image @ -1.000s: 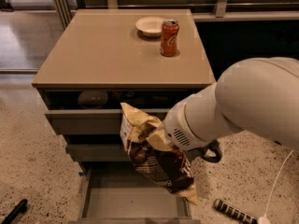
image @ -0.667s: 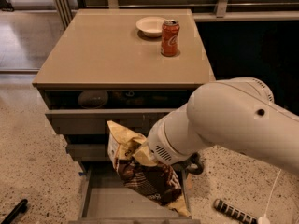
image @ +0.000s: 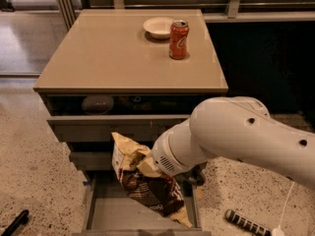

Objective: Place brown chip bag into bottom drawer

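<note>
The brown chip bag hangs tilted over the open bottom drawer, its cream top end up at the left and its lower crimped end down by the drawer's right side. My gripper is at the end of the big white arm, pressed into the bag's crumpled upper part and shut on it. The wrist housing hides most of the fingers. Whether the bag's bottom corner touches the drawer floor cannot be told.
On the tan cabinet top stand a red soda can and a white bowl. A grey drawer front sits above the open one. A black stick and a striped handle lie on the speckled floor.
The arm has swung left and lower with the chip bag. The bag now sits further left, over the middle of the open drawer, with its lower end down inside it.
</note>
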Robot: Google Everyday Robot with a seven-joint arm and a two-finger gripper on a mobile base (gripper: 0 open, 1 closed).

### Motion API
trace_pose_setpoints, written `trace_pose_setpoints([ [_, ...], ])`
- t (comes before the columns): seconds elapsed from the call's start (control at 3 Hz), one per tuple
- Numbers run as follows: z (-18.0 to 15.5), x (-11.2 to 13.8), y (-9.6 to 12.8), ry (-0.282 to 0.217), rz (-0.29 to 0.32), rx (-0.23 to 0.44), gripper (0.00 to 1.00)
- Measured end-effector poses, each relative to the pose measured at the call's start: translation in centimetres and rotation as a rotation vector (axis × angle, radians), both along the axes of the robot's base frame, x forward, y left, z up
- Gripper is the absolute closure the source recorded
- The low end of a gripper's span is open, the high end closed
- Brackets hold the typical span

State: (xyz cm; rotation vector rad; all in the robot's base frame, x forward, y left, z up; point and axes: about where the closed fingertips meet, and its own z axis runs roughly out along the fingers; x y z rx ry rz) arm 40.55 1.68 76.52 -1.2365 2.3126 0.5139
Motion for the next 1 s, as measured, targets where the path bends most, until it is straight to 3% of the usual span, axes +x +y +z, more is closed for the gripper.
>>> trace_pose_setpoints([
  [0.67, -7.2, 2.7, 2.9, 0.081, -0.011, 0.059, 1.00],
  [1.0, -7.2, 2.7, 2.9, 0.081, -0.011, 0.059, 1.00],
])
